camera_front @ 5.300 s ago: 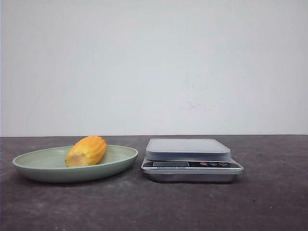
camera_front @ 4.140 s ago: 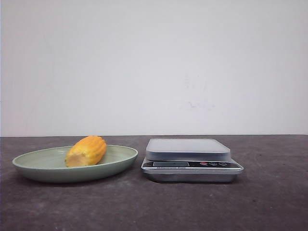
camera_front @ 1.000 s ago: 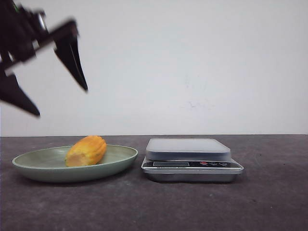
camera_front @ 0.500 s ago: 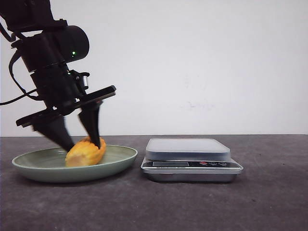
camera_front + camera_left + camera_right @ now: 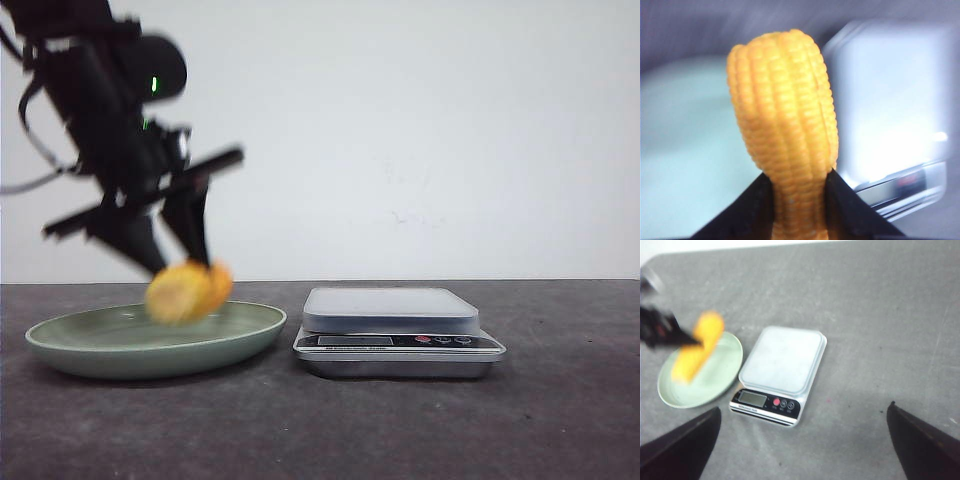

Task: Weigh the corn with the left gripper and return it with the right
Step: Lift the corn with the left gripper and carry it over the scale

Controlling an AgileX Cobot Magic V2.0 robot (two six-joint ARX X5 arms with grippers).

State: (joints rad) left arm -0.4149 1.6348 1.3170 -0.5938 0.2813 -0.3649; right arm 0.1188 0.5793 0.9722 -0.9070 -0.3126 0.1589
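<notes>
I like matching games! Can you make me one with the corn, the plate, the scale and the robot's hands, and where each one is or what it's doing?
Things:
1. corn
2. plate
3. scale
4. right gripper

States:
A. open, high above the table
B. sitting to the right of the plate with nothing on top
C. pinched in the left gripper, lifted up
D. green, with nothing lying in it

Pairs: 1-C, 2-D, 3-B, 4-A
</notes>
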